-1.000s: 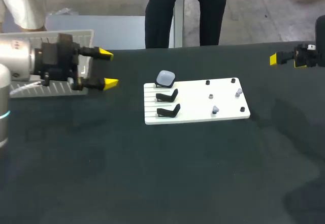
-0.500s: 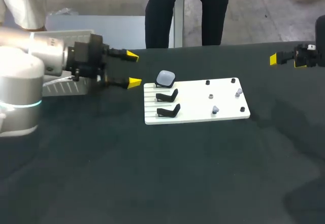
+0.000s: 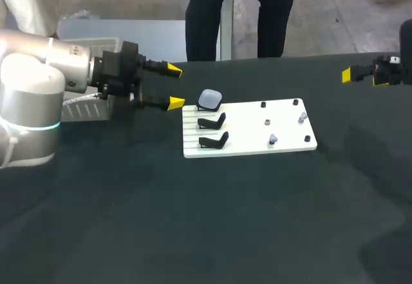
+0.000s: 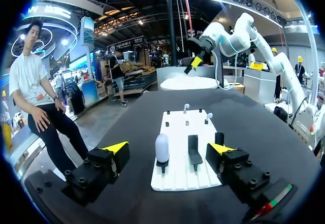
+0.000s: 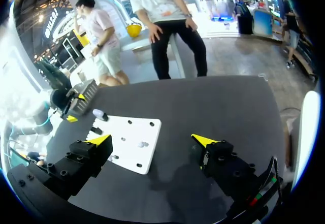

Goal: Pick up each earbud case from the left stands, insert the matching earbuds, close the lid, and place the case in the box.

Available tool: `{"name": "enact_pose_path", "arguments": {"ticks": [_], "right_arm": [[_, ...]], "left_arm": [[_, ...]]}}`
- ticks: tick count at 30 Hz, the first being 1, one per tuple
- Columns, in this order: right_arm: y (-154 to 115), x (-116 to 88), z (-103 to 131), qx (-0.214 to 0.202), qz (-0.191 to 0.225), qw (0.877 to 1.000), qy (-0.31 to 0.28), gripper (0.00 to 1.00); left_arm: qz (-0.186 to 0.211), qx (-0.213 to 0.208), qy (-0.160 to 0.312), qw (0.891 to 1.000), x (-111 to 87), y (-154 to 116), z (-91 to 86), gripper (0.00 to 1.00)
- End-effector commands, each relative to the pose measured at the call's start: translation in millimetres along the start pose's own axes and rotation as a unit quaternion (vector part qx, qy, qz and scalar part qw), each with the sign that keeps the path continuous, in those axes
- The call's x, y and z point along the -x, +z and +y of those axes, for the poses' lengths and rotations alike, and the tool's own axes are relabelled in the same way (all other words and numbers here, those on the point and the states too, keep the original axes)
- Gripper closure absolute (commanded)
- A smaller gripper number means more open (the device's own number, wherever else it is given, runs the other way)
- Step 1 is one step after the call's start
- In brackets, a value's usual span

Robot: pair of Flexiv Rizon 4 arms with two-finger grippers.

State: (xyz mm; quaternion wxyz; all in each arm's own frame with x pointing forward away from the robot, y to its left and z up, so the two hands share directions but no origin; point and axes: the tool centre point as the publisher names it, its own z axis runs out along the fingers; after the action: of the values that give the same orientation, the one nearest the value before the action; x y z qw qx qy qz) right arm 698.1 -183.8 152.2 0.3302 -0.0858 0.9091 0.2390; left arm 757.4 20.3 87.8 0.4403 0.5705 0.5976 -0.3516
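Note:
A pale blue-grey earbud case (image 3: 210,98) sits on the rearmost of three black stands at the left end of a white board (image 3: 248,143). The other two stands (image 3: 213,122) are empty. Small earbuds (image 3: 302,117) stand among black pegs at the board's right end. My left gripper (image 3: 172,87) is open, level with the case and just to its left, not touching. In the left wrist view the case (image 4: 162,148) stands ahead between the open fingers of my left gripper (image 4: 169,150). My right gripper (image 3: 360,78) hangs open at the far right, away from the board (image 5: 132,142).
A grey ribbed box (image 3: 80,109) lies at the back left, partly behind my left arm. Bare dark tabletop (image 3: 212,219) stretches in front of the board and to its right.
My left arm has swung to the right, bringing its open gripper from beside the grey box up close to the case. The right arm has not moved.

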Motion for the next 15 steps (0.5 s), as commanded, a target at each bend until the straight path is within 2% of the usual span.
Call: {"name": "enact_pose_path", "arguments": {"ticks": [1,3,8,15], "right_arm": [[0,0,-1,0.001,0.000,1.000,-0.001,0.00],[0,0,-1,0.001,0.000,1.000,-0.001,0.00],[0,0,-1,0.001,0.000,1.000,-0.001,0.00],[0,0,-1,0.001,0.000,1.000,-0.001,0.00]], "left_arm": [[0.028,0.014,-0.034,0.999,-6.6,8,4.5,0.00],[0.049,0.020,-0.043,0.998,-9.2,13,5.9,0.00],[0.065,0.024,-0.057,0.996,-16.1,20,11.0,0.00],[0.065,0.005,-0.052,0.996,-25.8,34,18.1,0.00]]}}
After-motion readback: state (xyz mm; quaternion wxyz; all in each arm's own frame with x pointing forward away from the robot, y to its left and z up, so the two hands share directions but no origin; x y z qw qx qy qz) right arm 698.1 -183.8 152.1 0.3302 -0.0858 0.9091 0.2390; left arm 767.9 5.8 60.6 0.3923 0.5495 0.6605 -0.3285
